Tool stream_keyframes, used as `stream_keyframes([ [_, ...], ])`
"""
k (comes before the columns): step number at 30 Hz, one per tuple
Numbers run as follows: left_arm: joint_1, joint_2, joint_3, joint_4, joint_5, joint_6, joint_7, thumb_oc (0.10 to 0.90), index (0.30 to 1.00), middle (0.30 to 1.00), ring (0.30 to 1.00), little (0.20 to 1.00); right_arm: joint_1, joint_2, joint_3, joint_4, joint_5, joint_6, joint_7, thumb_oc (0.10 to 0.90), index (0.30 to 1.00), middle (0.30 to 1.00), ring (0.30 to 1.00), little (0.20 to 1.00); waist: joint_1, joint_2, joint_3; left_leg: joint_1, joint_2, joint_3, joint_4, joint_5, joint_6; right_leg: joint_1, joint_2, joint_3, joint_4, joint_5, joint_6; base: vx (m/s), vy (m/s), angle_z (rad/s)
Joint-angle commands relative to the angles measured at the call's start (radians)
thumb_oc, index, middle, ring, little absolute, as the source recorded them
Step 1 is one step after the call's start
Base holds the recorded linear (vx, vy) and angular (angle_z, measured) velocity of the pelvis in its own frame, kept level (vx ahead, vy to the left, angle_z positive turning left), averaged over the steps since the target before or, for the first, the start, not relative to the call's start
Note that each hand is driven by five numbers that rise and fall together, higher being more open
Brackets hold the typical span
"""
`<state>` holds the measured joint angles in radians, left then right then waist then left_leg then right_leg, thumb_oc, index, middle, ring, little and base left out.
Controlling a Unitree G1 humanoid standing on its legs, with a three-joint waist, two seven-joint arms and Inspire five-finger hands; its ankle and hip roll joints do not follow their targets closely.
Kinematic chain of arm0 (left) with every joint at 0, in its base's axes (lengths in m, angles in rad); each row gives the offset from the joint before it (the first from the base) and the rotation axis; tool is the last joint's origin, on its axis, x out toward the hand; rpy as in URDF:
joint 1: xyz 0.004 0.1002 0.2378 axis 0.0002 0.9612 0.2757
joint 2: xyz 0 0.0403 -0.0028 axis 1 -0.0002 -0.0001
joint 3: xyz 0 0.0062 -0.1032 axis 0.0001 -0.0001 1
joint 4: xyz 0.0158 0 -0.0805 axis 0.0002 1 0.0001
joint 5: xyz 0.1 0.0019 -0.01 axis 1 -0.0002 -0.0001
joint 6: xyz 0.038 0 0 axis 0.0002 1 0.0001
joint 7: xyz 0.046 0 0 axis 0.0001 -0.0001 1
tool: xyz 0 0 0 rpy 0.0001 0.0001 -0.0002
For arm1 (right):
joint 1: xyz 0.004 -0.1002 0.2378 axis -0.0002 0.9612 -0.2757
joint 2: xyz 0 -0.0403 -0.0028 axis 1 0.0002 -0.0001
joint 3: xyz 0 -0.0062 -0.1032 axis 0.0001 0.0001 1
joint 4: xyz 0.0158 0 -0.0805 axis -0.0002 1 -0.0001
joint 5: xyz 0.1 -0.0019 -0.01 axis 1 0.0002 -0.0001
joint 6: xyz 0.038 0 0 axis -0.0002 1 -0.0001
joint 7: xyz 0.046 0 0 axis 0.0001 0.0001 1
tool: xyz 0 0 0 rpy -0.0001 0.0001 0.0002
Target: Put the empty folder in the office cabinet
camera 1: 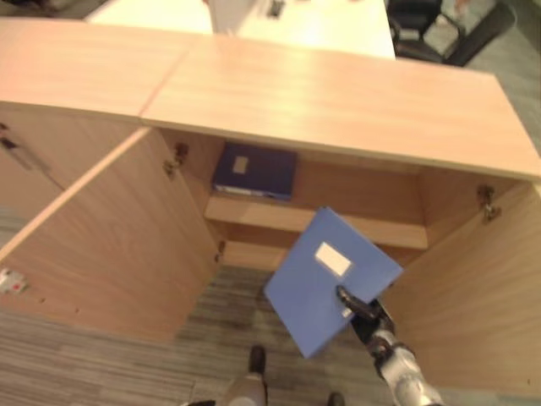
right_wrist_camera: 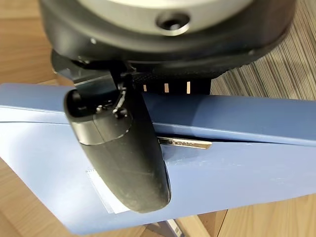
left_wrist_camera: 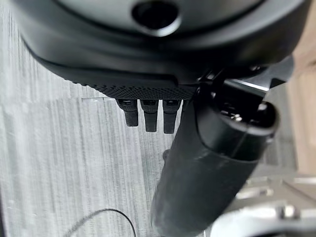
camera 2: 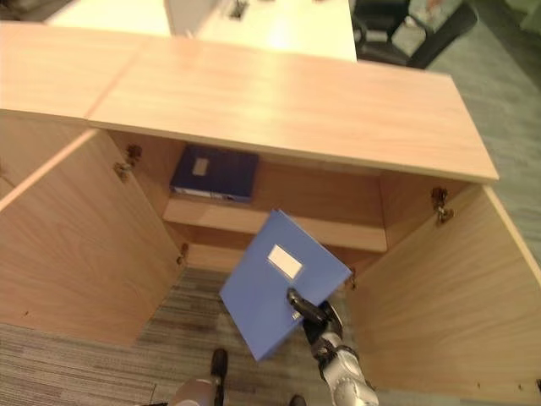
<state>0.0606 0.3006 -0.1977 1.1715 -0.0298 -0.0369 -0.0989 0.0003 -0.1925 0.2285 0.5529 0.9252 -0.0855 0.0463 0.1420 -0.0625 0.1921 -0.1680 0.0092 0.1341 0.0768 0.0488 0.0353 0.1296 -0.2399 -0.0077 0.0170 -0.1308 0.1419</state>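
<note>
The right hand (camera 1: 365,311) comes up from the lower right on its silver-grey arm and reaches forward toward the open office cabinet (camera 1: 338,101). Its thumb lies across the top face of a light blue folder (camera 1: 325,279) while the fingers are tucked beneath it, so the folder is pinched at its near right edge. The folder is tilted, one corner pointing up toward the shelf, and hangs in the air just in front of the cabinet's opening, over the grey striped carpet (camera 1: 127,364). A white label (camera 1: 332,259) sits on its upper face. From the right wrist view the thumb (right_wrist_camera: 123,153) presses down on the blue cover beside a metal clip (right_wrist_camera: 185,143) at the edge.

The left hand (left_wrist_camera: 207,168) shows in its own wrist view, pointing down over the carpet, fingers (left_wrist_camera: 150,118) held open with nothing in them.

Both cabinet doors stand open, the left door (camera 1: 110,245) swung out wide, the right door (camera 1: 473,288) near the arm. Inside, a wooden shelf (camera 1: 313,222) carries a dark blue folder (camera 1: 254,171) lying flat toward the left, far back.
</note>
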Motion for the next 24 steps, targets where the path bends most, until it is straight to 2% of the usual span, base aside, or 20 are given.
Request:
stream_keyframes([
  [1, -0.013, 0.035, -0.014, -0.017, 0.005, -0.030, 0.001, 0.800, 0.900, 0.900, 0.900, 0.900, -0.079, -0.038, -0.030, -0.135, 0.025, -0.063, 0.063, 0.400, 0.300, 0.300, 0.300, 0.300, -0.008, 0.012, -0.059, -0.064, 0.081, -0.076, -0.113, 0.100, -0.119, 0.098, 0.031, -0.017, 0.009, -0.018, 0.074, 0.09, 0.108, -0.30],
  [2, 0.138, -0.041, -0.049, -0.066, 0.023, -0.085, 0.011, 0.800, 0.900, 0.900, 0.900, 0.900, -0.072, -0.033, -0.053, -0.125, 0.024, -0.082, 0.058, 0.400, 0.300, 0.300, 0.300, 0.300, 0.019, 0.004, -0.049, -0.075, 0.065, -0.085, -0.102, 0.093, -0.107, 0.095, 0.025, -0.039, 0.033, -0.010, 0.078, 0.04, 0.042, -0.23],
  [3, 0.170, -0.045, -0.060, -0.058, 0.094, -0.078, 0.011, 0.800, 0.900, 0.900, 0.900, 0.900, -0.093, -0.035, -0.082, -0.124, 0.015, -0.100, 0.050, 0.400, 0.300, 0.300, 0.300, 0.300, 0.045, -0.002, -0.034, -0.089, 0.052, -0.096, -0.087, 0.083, -0.097, 0.063, 0.029, -0.053, 0.078, 0.006, 0.087, 0.06, -0.025, -0.13],
  [4, 0.171, -0.045, -0.060, -0.058, 0.094, -0.078, 0.012, 0.800, 0.900, 0.900, 0.900, 0.900, -0.093, -0.036, -0.083, -0.124, 0.015, -0.100, 0.050, 0.400, 0.300, 0.300, 0.300, 0.300, 0.044, -0.006, -0.037, -0.087, 0.048, -0.097, -0.089, 0.076, -0.099, 0.063, 0.025, -0.055, 0.080, -0.003, 0.086, 0.04, -0.031, 0.15],
  [5, 0.197, -0.049, -0.071, -0.039, 0.125, -0.085, 0.030, 0.800, 0.900, 0.900, 0.900, 0.900, -0.099, -0.031, -0.106, -0.126, 0.033, -0.117, 0.041, 0.400, 0.300, 0.300, 0.300, 0.300, 0.058, -0.007, -0.020, -0.092, 0.036, -0.106, -0.077, 0.061, -0.090, 0.034, 0.030, -0.063, 0.131, 0.014, 0.094, 0.05, 0.016, 0.33],
  [6, 0.209, -0.045, -0.086, -0.028, 0.162, -0.081, 0.031, 0.800, 0.900, 0.900, 0.900, 0.900, -0.107, -0.024, -0.123, -0.145, 0.050, -0.136, 0.034, 0.400, 0.300, 0.300, 0.300, 0.300, 0.073, 0.002, 0.011, -0.089, 0.030, -0.114, -0.058, 0.034, -0.072, -0.044, 0.031, -0.093, 0.256, 0.071, 0.107, 0.03, 0.026, 0.37],
  [7, 0.209, -0.045, -0.086, -0.028, 0.162, -0.081, 0.031, 0.800, 0.900, 0.900, 0.900, 0.900, -0.107, -0.024, -0.124, -0.145, 0.050, -0.136, 0.034, 0.400, 0.300, 0.300, 0.300, 0.300, 0.073, 0.002, 0.011, -0.090, 0.030, -0.114, -0.057, 0.033, -0.072, -0.046, 0.031, -0.093, 0.258, 0.070, 0.107, 0.01, 0.043, 0.30],
  [8, 0.215, -0.048, -0.096, -0.027, 0.167, -0.082, 0.035, 0.800, 0.900, 0.900, 0.900, 0.900, -0.114, -0.024, -0.124, -0.143, 0.057, -0.145, 0.030, 0.400, 0.300, 0.300, 0.300, 0.300, 0.080, 0.014, 0.031, -0.081, 0.032, -0.114, -0.052, 0.018, -0.062, -0.079, 0.022, -0.130, 0.328, 0.118, 0.115, 0.06, 0.064, 0.14],
  [9, 0.222, -0.047, -0.110, -0.038, 0.180, -0.083, 0.039, 0.800, 0.900, 0.900, 0.900, 0.900, -0.116, -0.014, -0.126, -0.144, 0.062, -0.149, 0.027, 0.400, 0.300, 0.300, 0.300, 0.300, 0.081, 0.039, 0.052, -0.062, 0.042, -0.116, -0.049, -0.003, -0.048, -0.114, 0.016, -0.190, 0.417, 0.149, 0.120, 0.10, 0.094, 0.02],
  [10, 0.227, -0.046, -0.115, -0.042, 0.184, -0.084, 0.044, 0.800, 0.900, 0.900, 0.900, 0.900, -0.115, -0.010, -0.125, -0.138, 0.060, -0.152, 0.023, 0.400, 0.300, 0.300, 0.300, 0.300, 0.080, 0.051, 0.062, -0.043, 0.043, -0.111, -0.052, -0.011, -0.044, -0.139, 0.011, -0.214, 0.446, 0.168, 0.120, 0.09, 0.071, 0.00],
  [12, 0.232, -0.047, -0.121, -0.045, 0.190, -0.087, 0.050, 0.800, 0.900, 0.900, 0.900, 0.900, -0.111, -0.009, -0.126, -0.131, 0.061, -0.153, 0.021, 0.400, 0.300, 0.300, 0.300, 0.300, 0.079, 0.060, 0.070, -0.020, 0.043, -0.110, -0.060, -0.020, -0.040, -0.163, 0.004, -0.232, 0.464, 0.172, 0.119, 0.09, 0.053, -0.01],
  [13, 0.235, -0.050, -0.129, -0.048, 0.195, -0.088, 0.052, 0.800, 0.900, 0.900, 0.900, 0.900, -0.109, -0.008, -0.127, -0.125, 0.063, -0.152, 0.019, 0.400, 0.300, 0.300, 0.300, 0.300, 0.073, 0.069, 0.079, 0.006, 0.044, -0.111, -0.072, -0.028, -0.039, -0.190, -0.002, -0.252, 0.467, 0.151, 0.110, 0.25, 0.027, -0.08],
  [14, 0.235, -0.058, -0.146, -0.043, 0.214, -0.090, 0.052, 0.800, 0.900, 0.900, 0.900, 0.900, -0.101, -0.003, -0.132, -0.117, 0.077, -0.149, 0.020, 0.400, 0.300, 0.300, 0.300, 0.300, 0.059, 0.079, 0.086, 0.046, 0.049, -0.111, -0.085, -0.044, -0.047, -0.235, -0.008, -0.288, 0.393, 0.088, 0.085, 0.21, -0.017, -0.20],
  [16, 0.240, -0.064, -0.153, -0.036, 0.228, -0.092, 0.051, 0.800, 0.900, 0.900, 0.900, 0.900, -0.092, -0.004, -0.134, -0.117, 0.085, -0.149, 0.020, 0.400, 0.300, 0.300, 0.300, 0.300, 0.048, 0.081, 0.092, 0.074, 0.050, -0.111, -0.094, -0.056, -0.057, -0.234, -0.012, -0.307, 0.341, 0.068, 0.072, 0.27, -0.148, -0.13],
  [17, 0.247, -0.075, -0.166, -0.026, 0.257, -0.098, 0.047, 0.800, 0.900, 0.900, 0.900, 0.900, -0.085, 0.000, -0.139, -0.096, 0.101, -0.151, 0.019, 0.400, 0.300, 0.300, 0.300, 0.300, 0.018, 0.076, 0.106, 0.133, 0.041, -0.110, -0.127, -0.076, -0.077, -0.297, -0.025, -0.324, 0.153, 0.135, 0.069, 0.30, -0.209, 0.08],
  [18, 0.247, -0.075, -0.166, -0.026, 0.258, -0.098, 0.047, 0.800, 0.900, 0.900, 0.900, 0.900, -0.086, 0.000, -0.139, -0.095, 0.101, -0.152, 0.020, 0.400, 0.300, 0.300, 0.300, 0.300, 0.019, 0.079, 0.105, 0.137, 0.044, -0.109, -0.132, -0.077, -0.077, -0.289, -0.020, -0.326, 0.141, 0.139, 0.070, 0.41, -0.259, -0.08],
  [19, 0.245, -0.074, -0.157, -0.018, 0.267, -0.103, 0.037, 0.800, 0.900, 0.900, 0.900, 0.900, -0.083, 0.001, -0.154, -0.071, 0.107, -0.149, 0.023, 0.400, 0.300, 0.300, 0.300, 0.300, -0.006, 0.083, 0.107, 0.179, 0.042, -0.117, -0.145, -0.097, -0.089, -0.337, -0.032, -0.323, 0.048, 0.199, 0.085, 0.31, -0.143, -0.21],
  [20, 0.239, -0.071, -0.151, -0.013, 0.273, -0.106, 0.033, 0.800, 0.900, 0.900, 0.900, 0.900, -0.074, -0.002, -0.162, -0.063, 0.106, -0.150, 0.026, 0.400, 0.300, 0.300, 0.300, 0.300, -0.022, 0.091, 0.110, 0.205, 0.053, -0.124, -0.151, -0.111, -0.097, -0.346, -0.030, -0.314, -0.002, 0.230, 0.094, 0.47, -0.253, -0.09],
  [21, 0.228, -0.063, -0.143, -0.008, 0.275, -0.110, 0.025, 0.800, 0.900, 0.900, 0.900, 0.900, -0.048, -0.006, -0.179, -0.056, 0.099, -0.147, 0.031, 0.400, 0.300, 0.300, 0.300, 0.300, -0.049, 0.095, 0.108, 0.235, 0.060, -0.136, -0.154, -0.128, -0.107, -0.368, -0.032, -0.273, -0.018, 0.250, 0.103, 0.29, -0.163, 0.18],
  [24, 0.222, -0.064, -0.143, -0.002, 0.290, -0.114, 0.026, 0.800, 0.900, 0.900, 0.900, 0.900, -0.006, -0.002, -0.203, -0.049, 0.104, -0.145, 0.033, 0.400, 0.300, 0.300, 0.300, 0.300, -0.065, 0.083, 0.092, 0.262, 0.045, -0.148, -0.156, -0.152, -0.113, -0.334, -0.036, -0.268, -0.049, 0.275, 0.098, 0.24, -0.180, 0.58],
])
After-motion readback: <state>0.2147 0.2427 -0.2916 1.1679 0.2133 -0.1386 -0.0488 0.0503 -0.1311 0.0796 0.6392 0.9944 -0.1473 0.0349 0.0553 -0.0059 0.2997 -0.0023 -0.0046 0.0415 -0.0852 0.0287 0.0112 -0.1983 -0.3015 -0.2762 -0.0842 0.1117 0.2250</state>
